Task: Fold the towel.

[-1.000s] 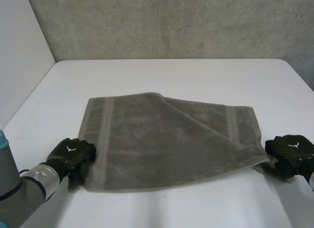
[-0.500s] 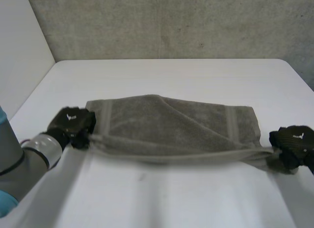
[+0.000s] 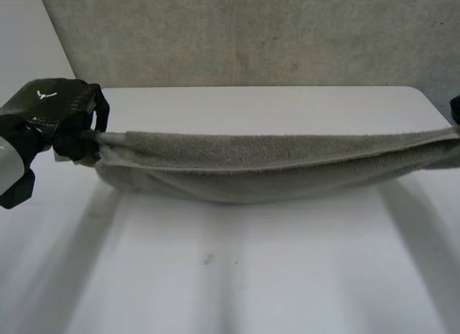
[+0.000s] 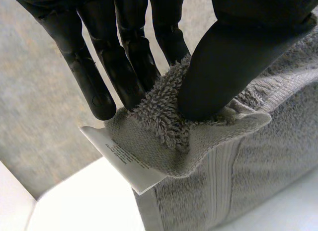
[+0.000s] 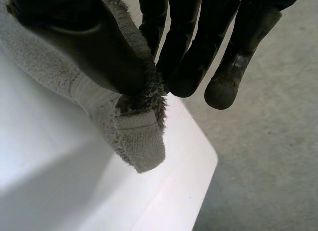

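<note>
**Towel stretched in the air between two pinching hands**

The grey terry-cloth towel is held up above the white table. It is strung from one side to the other and sags slightly in the middle. It appears to hang clear of the tabletop, though this cannot be confirmed along its full length.

One corner is pinched by the black left hand, with the cloth clamped between the thumb and straight fingers just beside the woven band. The opposite end is gripped in the same way by the black right hand, and a small tuft is left poking out below the thumb.

The hands are kept well apart, judged to be so that the cloth is tensioned and its edges lined up before one half is laid over the other.

A white sewn-in label is seen at the left-hand corner. Fine print is present on it but cannot be read. A small white emblem is carried on the back of the left hand, and no wording is legible there.
</note>
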You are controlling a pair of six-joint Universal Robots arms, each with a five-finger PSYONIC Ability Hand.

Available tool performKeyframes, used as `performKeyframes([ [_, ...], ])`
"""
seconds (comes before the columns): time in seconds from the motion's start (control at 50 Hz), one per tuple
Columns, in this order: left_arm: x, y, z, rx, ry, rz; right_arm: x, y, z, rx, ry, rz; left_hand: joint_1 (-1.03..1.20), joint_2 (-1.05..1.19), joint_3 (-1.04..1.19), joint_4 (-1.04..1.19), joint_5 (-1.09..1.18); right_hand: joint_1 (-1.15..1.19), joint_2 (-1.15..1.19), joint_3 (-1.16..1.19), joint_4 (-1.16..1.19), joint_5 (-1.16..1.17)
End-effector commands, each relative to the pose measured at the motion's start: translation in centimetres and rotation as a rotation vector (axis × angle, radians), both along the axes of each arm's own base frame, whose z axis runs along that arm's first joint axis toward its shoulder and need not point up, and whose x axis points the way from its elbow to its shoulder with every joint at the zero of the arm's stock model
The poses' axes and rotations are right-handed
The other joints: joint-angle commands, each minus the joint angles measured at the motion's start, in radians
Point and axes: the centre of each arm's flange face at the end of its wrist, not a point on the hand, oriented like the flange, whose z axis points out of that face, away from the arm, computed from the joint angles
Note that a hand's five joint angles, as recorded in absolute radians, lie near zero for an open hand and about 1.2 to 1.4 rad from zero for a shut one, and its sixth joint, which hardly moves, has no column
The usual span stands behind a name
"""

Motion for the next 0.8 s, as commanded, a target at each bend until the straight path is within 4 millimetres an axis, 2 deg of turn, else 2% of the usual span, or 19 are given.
performKeyframes([
  [0.02,-1.1,-3.7,-4.8,0.2,0.0,-0.002,1.1,-2.4,-4.1,0.152,0.038,0.075,0.216,0.18,0.185,0.179,0.209,0.063,0.083,0.062,0.046,0.058],
  [0.12,-3.1,-7.7,-8.0,0.286,0.004,-0.021,4.0,-4.5,-6.9,0.229,0.061,0.142,0.216,0.18,0.185,0.179,0.209,0.063,0.083,0.062,0.046,0.058],
  [0.14,-3.1,-7.7,-8.0,0.286,0.004,-0.021,4.0,-4.5,-6.9,0.229,0.061,0.143,0.216,0.18,0.185,0.179,0.209,0.063,0.083,0.062,0.046,0.058],
  [0.18,-3.4,-10.4,-8.1,0.25,0.018,0.013,5.7,-6.0,-6.9,0.189,0.06,0.158,0.216,0.18,0.185,0.179,0.209,0.063,0.083,0.062,0.046,0.058],
  [0.24,-3.7,-11.8,-7.8,0.217,0.021,0.025,6.4,-7.3,-6.7,0.148,0.041,0.156,0.216,0.18,0.185,0.179,0.209,0.063,0.083,0.062,0.046,0.058],
  [0.28,-4.3,-14.3,-6.1,0.121,0.047,0.03,7.2,-10.5,-5.5,0.026,-0.022,0.128,0.216,0.18,0.185,0.179,0.209,0.063,0.083,0.062,0.046,0.058],
  [0.3,-4.3,-14.3,-6.1,0.12,0.047,0.03,7.2,-10.5,-5.5,0.025,-0.022,0.128,0.216,0.18,0.185,0.179,0.209,0.063,0.083,0.062,0.046,0.058],
  [0.34,-5.1,-16.4,-3.0,-0.016,0.097,0.021,8.0,-13.2,-2.9,-0.128,-0.104,0.098,0.216,0.18,0.185,0.179,0.209,0.063,0.083,0.062,0.046,0.058],
  [0.36,-5.1,-16.4,-3.0,-0.016,0.098,0.021,8.0,-13.2,-2.9,-0.129,-0.104,0.098,0.216,0.18,0.185,0.179,0.209,0.063,0.083,0.062,0.046,0.058],
  [0.38,-5.4,-17.2,-1.3,-0.08,0.135,0.02,8.7,-14.1,-1.0,-0.221,-0.15,0.091,0.216,0.18,0.185,0.179,0.209,0.063,0.083,0.062,0.046,0.058],
  [0.4,-5.4,-17.2,-1.3,-0.08,0.135,0.02,8.7,-14.1,-1.0,-0.221,-0.15,0.091,0.216,0.18,0.185,0.179,0.209,0.063,0.083,0.062,0.046,0.058],
  [0.44,-5.6,-18.3,3.0,-0.23,0.254,0.009,9.4,-15.2,3.0,-0.406,-0.25,0.067,0.216,0.18,0.185,0.179,0.209,0.063,0.083,0.062,0.046,0.058],
  [0.46,-5.6,-18.3,3.0,-0.231,0.254,0.009,9.4,-15.3,3.0,-0.406,-0.251,0.067,0.216,0.18,0.185,0.179,0.209,0.063,0.083,0.062,0.046,0.058],
  [0.5,-5.6,-18.5,6.8,-0.356,0.385,-0.011,9.3,-15.7,6.6,-0.572,-0.339,0.057,0.216,0.18,0.185,0.179,0.209,0.063,0.083,0.062,0.046,0.058],
  [0.6,-5.5,-18.1,9.5,-0.411,0.528,-0.047,9.2,-15.0,9.9,-0.712,-0.394,0.061,0.216,0.18,0.185,0.179,0.209,0.063,0.083,0.062,0.046,0.058],
  [0.68,-5.5,-18.1,8.9,-0.371,0.552,-0.054,9.3,-14.4,9.2,-0.663,-0.383,0.07,0.216,0.18,0.185,0.179,0.209,0.063,0.083,0.062,0.046,0.058],
  [0.72,-5.5,-18.3,6.5,-0.294,0.531,-0.035,9.6,-14.1,6.9,-0.542,-0.361,0.08,0.216,0.18,0.185,0.179,0.209,0.063,0.083,0.062,0.046,0.058],
  [0.78,-5.5,-18.4,5.1,-0.25,0.519,-0.024,9.6,-14.0,5.3,-0.474,-0.345,0.083,0.216,0.18,0.185,0.179,0.209,0.063,0.083,0.062,0.046,0.058],
  [0.8,-5.4,-18.5,3.3,-0.198,0.504,-0.01,9.7,-13.9,3.7,-0.411,-0.322,0.09,0.216,0.18,0.185,0.179,0.209,0.063,0.083,0.062,0.046,0.058],
])
